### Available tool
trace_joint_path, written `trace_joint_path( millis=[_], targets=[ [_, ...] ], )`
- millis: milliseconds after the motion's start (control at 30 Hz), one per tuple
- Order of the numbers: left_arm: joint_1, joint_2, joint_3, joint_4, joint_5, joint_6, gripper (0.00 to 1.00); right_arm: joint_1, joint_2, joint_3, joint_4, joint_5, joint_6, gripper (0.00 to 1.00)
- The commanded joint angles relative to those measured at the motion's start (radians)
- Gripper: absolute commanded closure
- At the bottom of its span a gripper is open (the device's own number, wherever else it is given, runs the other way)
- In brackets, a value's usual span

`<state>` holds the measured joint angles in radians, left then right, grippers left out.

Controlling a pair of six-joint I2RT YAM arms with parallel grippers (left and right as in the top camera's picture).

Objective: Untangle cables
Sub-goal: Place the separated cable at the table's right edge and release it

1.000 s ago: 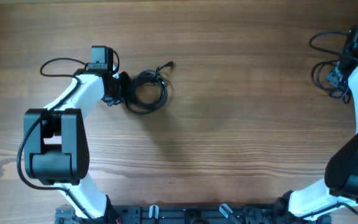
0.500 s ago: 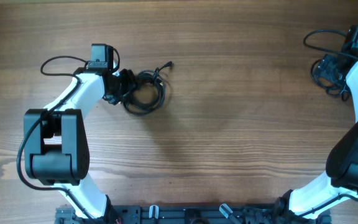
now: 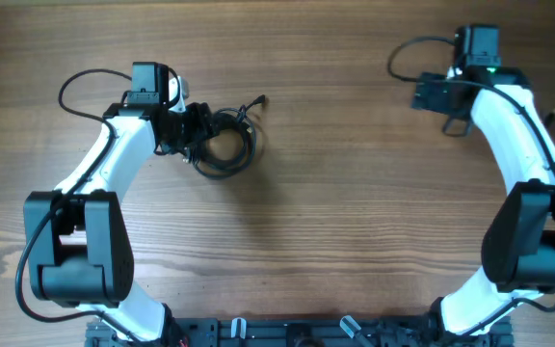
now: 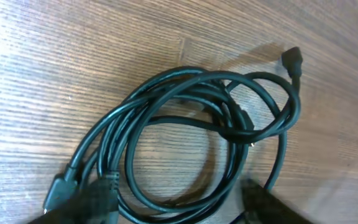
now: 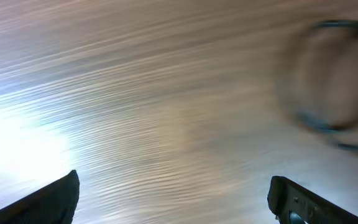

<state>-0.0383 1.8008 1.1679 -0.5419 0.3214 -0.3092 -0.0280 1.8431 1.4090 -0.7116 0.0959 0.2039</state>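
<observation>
One cable lies as a black coil left of the table's middle, and a plug end (image 3: 263, 99) sticks out to its upper right. Another cable lies at the table's right edge, partly hidden by my right arm. My left gripper (image 3: 200, 135) is at the coil's left side. In the left wrist view the coil (image 4: 185, 124) fills the frame, with its plug (image 4: 293, 59) at top right. The left gripper (image 4: 173, 208) is open, its fingers astride the coil's near strands. My right gripper (image 3: 432, 106) hovers over bare wood at the upper right. It is open (image 5: 173, 199) with nothing between its fingers.
A blurred dark loop (image 5: 334, 81) shows at the right wrist view's upper right; I cannot tell what it is. Thicker black wires (image 3: 80, 82) arc from each arm's wrist. The arm bases and a black rail (image 3: 287, 333) line the near edge.
My left gripper has opened at the coil. The right arm has swung left from the table's right edge, with its jaws opened. The cable bundle seen there earlier still partly shows beside the arm.
</observation>
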Motion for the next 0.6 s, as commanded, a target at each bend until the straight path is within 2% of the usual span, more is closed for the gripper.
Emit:
trace_joint_path(
  millis=[0, 33, 67, 200, 300, 567],
  targets=[
    [0.0, -0.011, -0.006, 0.004, -0.008, 0.01, 0.75, 0.051, 0.018, 0.02, 0.004, -0.243, 0.007, 0.0],
    [0.0, -0.005, -0.006, 0.004, -0.022, 0.01, 0.93, 0.055, 0.018, 0.02, 0.005, -0.243, 0.006, 0.0],
    [0.0, 0.0, -0.006, 0.004, -0.024, 0.01, 0.96, 0.055, 0.018, 0.02, 0.005, -0.243, 0.006, 0.0],
    [0.0, 0.002, -0.006, 0.004, -0.023, -0.044, 0.94, 0.055, 0.018, 0.02, 0.009, -0.243, 0.007, 0.0],
    [0.0, 0.002, -0.006, -0.002, -0.024, -0.043, 0.89, 0.055, 0.018, 0.02, 0.009, -0.243, 0.008, 0.01],
    [0.0, 0.002, -0.006, -0.011, -0.024, -0.043, 0.84, 0.055, 0.018, 0.02, 0.009, -0.243, 0.008, 0.0]
  ],
)
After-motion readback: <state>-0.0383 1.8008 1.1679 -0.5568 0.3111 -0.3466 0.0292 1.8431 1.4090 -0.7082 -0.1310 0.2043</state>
